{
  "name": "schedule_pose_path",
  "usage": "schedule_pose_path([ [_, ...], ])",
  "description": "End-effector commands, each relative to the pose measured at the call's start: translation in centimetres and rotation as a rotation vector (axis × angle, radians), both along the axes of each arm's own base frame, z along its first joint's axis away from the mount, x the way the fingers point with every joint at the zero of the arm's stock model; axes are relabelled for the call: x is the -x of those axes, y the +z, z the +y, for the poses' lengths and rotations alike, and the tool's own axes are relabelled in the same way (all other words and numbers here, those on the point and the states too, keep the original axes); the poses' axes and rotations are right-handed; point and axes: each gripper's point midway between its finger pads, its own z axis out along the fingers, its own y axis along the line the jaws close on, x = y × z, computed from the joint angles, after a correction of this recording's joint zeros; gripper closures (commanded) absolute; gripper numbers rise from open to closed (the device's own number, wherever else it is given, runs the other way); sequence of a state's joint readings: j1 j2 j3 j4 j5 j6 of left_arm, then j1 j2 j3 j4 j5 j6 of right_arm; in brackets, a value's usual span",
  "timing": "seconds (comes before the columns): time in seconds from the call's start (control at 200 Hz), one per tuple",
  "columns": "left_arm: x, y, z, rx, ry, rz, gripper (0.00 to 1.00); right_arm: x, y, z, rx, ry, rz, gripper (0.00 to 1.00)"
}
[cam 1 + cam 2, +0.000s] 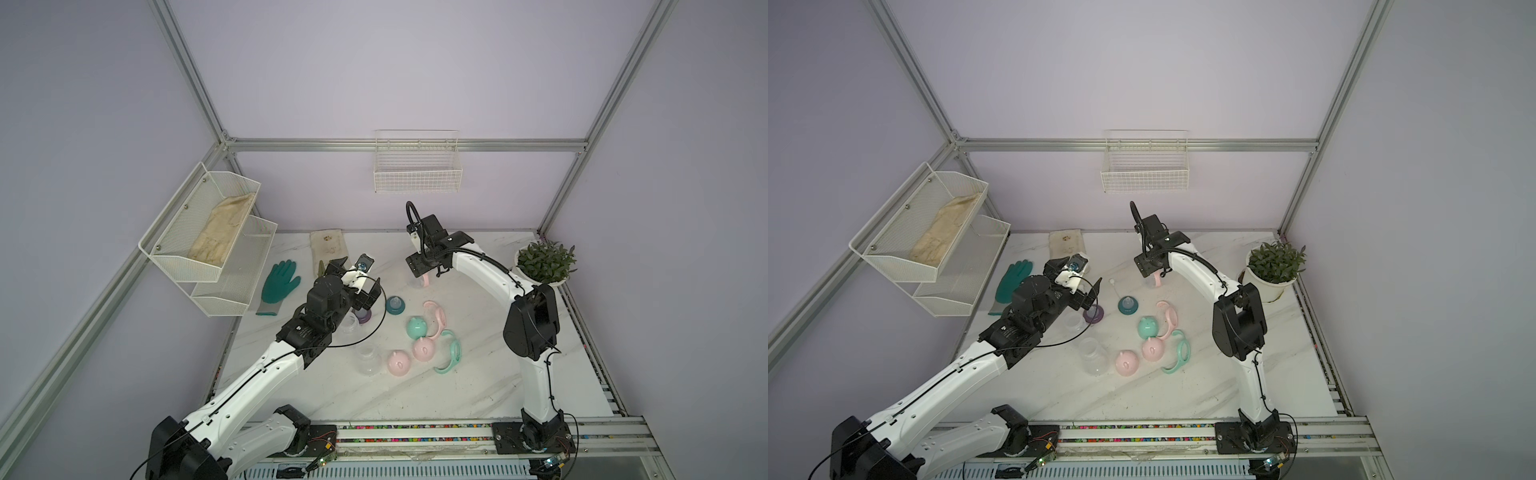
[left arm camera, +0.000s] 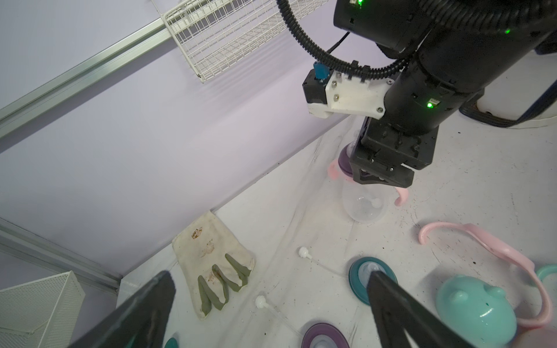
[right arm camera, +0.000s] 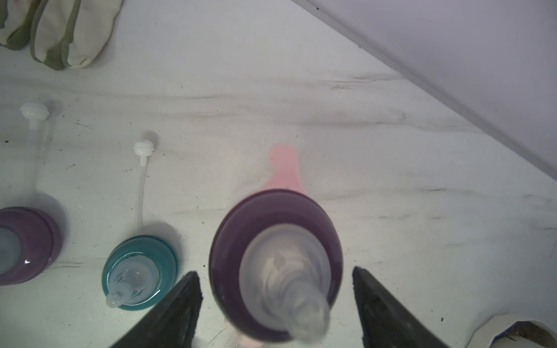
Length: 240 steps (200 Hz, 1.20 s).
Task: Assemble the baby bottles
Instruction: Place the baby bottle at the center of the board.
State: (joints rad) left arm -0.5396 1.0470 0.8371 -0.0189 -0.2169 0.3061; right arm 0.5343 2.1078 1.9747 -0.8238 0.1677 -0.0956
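Seemingly untouched, bottle [image 3: 275, 250] between parted right jaws

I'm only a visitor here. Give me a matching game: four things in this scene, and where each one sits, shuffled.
1 green glove
2 wire basket
3 potted plant
4 purple-collared bottle

A hanging on the back wall
B between the open jaws of the right gripper
C in the table's far right corner
D flat on the table beside the mesh shelf

Pairs: 1-D, 2-A, 3-C, 4-B
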Motion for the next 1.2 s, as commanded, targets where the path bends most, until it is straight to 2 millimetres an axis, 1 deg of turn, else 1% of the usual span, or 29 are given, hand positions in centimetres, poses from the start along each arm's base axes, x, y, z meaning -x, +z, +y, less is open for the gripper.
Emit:
schedule_pose_path([
  [0.0,0.0,0.0,-0.2,0.006,-0.003,-0.007,0.0,-0.6,0.6,0.5,0.005,0.018,-0.025,0.16],
  [0.1,0.0,-0.1,-0.1,0.004,-0.002,-0.004,0.0,-0.8,1.0,0.6,0.001,0.018,-0.035,0.14],
  [0.22,-0.1,-0.2,-0.2,0.002,-0.002,0.0,0.0,-0.5,2.1,0.8,-0.023,0.027,-0.046,0.13],
  [0.305,-0.2,-0.4,-0.1,-0.001,0.005,0.006,0.0,-0.1,3.4,0.8,-0.047,0.032,-0.06,0.13],
  [0.38,-0.4,-0.3,0.1,0.0,0.02,0.006,0.0,0.7,4.6,0.7,-0.058,0.029,-0.066,0.13],
  [0.455,-0.6,-0.1,0.3,0.006,0.041,0.01,0.0,2.2,6.3,0.8,-0.069,0.038,-0.086,0.13],
  [0.555,-1.0,0.2,0.9,0.021,0.075,0.018,0.0,5.3,8.2,1.5,-0.105,0.073,-0.107,0.13],
  [0.63,-1.5,0.4,1.3,0.041,0.099,0.026,0.0,7.7,9.1,1.8,-0.135,0.09,-0.107,0.13],
  [0.675,-1.7,0.5,1.6,0.054,0.111,0.03,0.0,9.2,9.2,1.9,-0.154,0.105,-0.095,0.14],
  [0.705,-1.8,0.5,1.8,0.062,0.118,0.032,0.0,10.3,9.1,2.1,-0.163,0.126,-0.082,0.14],
  [0.775,-2.0,0.6,2.2,0.082,0.126,0.036,0.0,13.1,8.0,2.3,-0.186,0.171,-0.048,0.15],
  [0.84,-2.0,0.8,2.3,0.097,0.124,0.032,0.0,15.5,6.2,2.5,-0.208,0.199,0.006,0.17],
  [0.935,-1.9,1.0,2.3,0.105,0.114,0.026,0.0,18.4,2.7,2.3,-0.205,0.199,0.104,0.19],
  [1.005,-1.8,1.2,2.3,0.111,0.108,0.02,0.0,20.1,0.6,2.1,-0.194,0.189,0.154,0.19],
  [1.065,-1.8,1.4,2.3,0.114,0.107,0.017,0.0,21.3,-0.9,2.0,-0.2,0.178,0.188,0.19],
  [1.195,-1.7,1.7,2.5,0.125,0.117,0.011,0.0,23.1,-3.5,2.0,-0.21,0.163,0.244,0.2],
])
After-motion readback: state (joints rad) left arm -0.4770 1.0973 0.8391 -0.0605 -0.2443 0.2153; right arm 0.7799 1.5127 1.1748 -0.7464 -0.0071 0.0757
